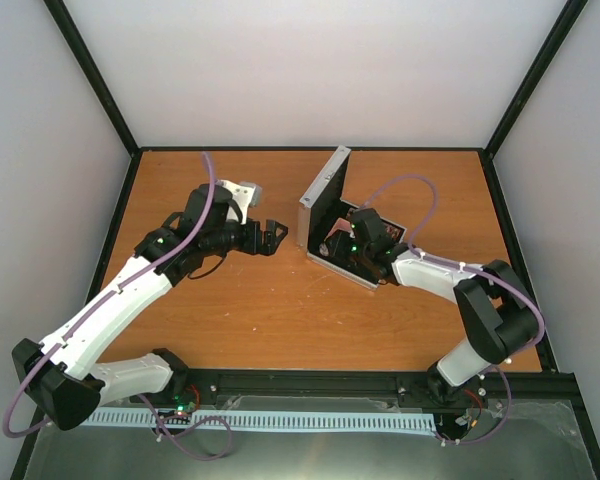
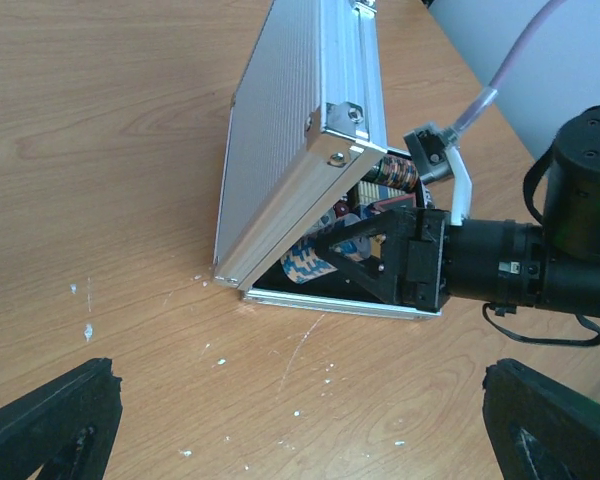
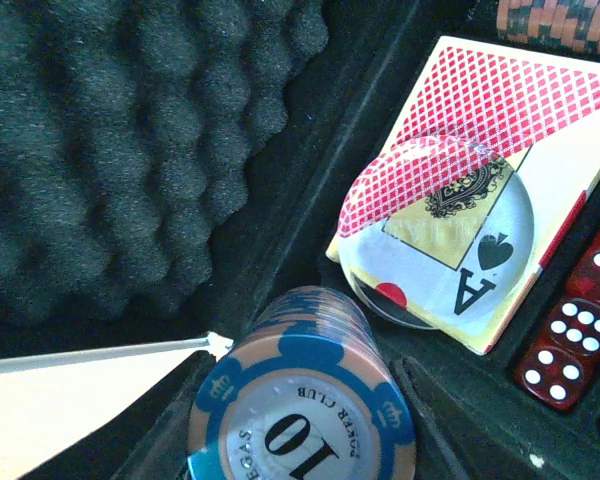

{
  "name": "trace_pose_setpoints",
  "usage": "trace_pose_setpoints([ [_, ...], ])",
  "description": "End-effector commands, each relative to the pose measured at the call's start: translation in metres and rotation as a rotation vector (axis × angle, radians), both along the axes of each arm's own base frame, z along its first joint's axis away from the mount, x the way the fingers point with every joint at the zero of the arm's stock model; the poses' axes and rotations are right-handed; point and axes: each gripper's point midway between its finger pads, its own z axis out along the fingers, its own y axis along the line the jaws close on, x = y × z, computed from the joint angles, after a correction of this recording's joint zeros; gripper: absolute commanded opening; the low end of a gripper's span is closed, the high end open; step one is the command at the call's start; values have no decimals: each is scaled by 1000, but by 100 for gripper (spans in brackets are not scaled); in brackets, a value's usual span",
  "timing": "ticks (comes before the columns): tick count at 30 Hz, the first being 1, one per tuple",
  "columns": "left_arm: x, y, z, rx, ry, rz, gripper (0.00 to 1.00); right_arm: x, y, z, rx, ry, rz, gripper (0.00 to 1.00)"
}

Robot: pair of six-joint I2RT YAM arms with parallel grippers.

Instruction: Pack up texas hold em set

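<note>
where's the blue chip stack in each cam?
Top external: not discernible; the right gripper covers that spot.
Left wrist: blue chip stack under the raised case lid, centre frame.
Right wrist: bottom centre, "10" face toward camera.
Shared landmark: case lid; right wrist shows its foam lining.

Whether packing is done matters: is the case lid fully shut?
No, the lid stands tilted open, a chip stack visible beneath it.

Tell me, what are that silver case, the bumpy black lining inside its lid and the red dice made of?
The case looks like aluminium: it has silvery ribbed panels and a shiny riveted corner. The lining seems to be soft foam, matte black with egg-crate bumps. The dice look like translucent red plastic, glossy, with white pips.
</note>
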Motion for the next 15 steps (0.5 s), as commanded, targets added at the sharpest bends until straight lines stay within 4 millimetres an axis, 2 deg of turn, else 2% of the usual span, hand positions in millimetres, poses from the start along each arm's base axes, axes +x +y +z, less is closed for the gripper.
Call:
trace_pose_setpoints([
  [1,-2,-1,16,1,-79,-54,100,23,14,27,58,-110,-19,37],
  [11,-2,-5,10,2,-78,-77,100,19,23,14,76,-72,2,37],
  [15,-2,-4,8,12,-82,-81,100,17,27,5,60,-49,17,40],
])
